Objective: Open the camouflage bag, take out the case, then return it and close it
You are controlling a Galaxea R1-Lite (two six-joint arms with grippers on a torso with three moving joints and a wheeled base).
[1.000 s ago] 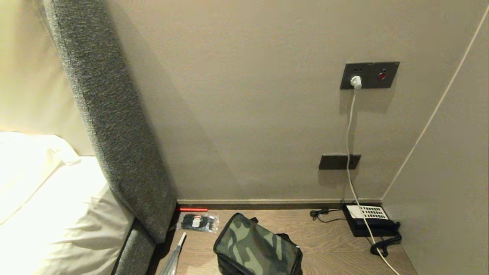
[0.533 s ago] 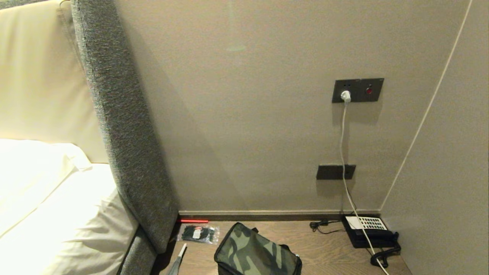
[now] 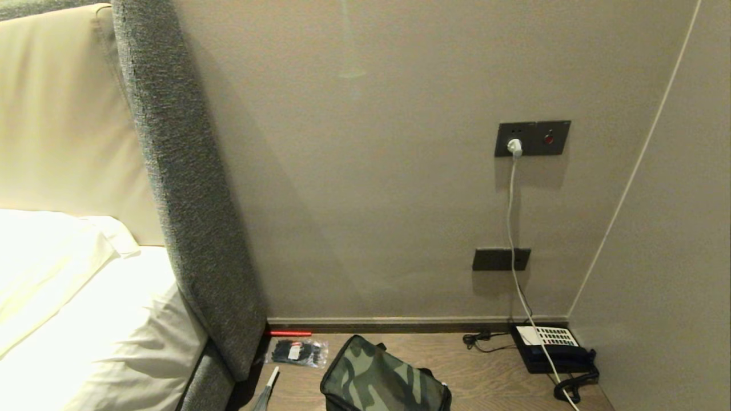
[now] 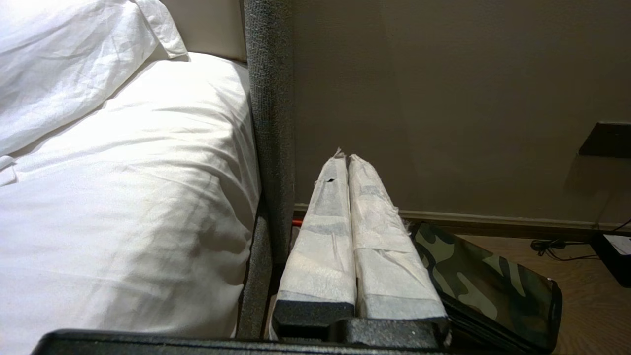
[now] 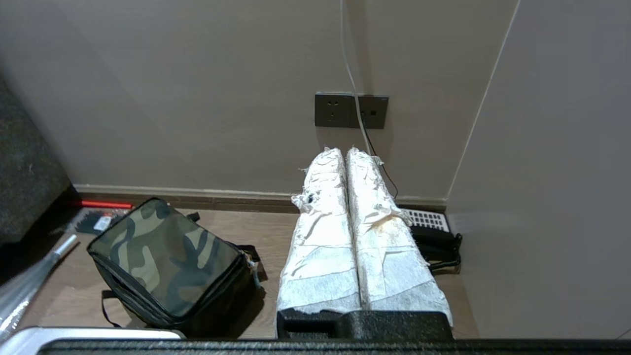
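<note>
Item: bag [image 3: 384, 381] — boxy, soft-sided, camouflage cloth with black trim, lying tilted on the wooden floor [image 3: 491, 371] near the low edge of the head view, lid shut; the case is not visible, presumably inside. Neighbours: clear packet [image 3: 297, 351] of black items and a red pen [image 3: 290, 333] toward the grey headboard [image 3: 188, 217], close to the bag; black telephone [image 3: 551, 348] in the far corner by the wall, white cable [image 3: 512, 228] running up to a socket plate [image 3: 532, 138]; bed [image 3: 85, 319] with white linen to the robot's left. Left gripper [image 4: 349, 160]: tape-wrapped fingers pressed together, holding nothing, hanging in the air with the bag just beyond its side in its wrist view. Right gripper [image 5: 345, 153]: fingers likewise clenched and empty, above the floor between bag [image 5: 167, 261] and telephone. Neither arm shows in the head view. Handling, by judgement: light, yielding walls that will dent and slide on the smooth wood if pushed — steady one side while the other works the zip along the black edge. Strap handle [image 5: 111, 310] is loose and floppy; the lid's trimmed rim looks the firmer hold.
</note>
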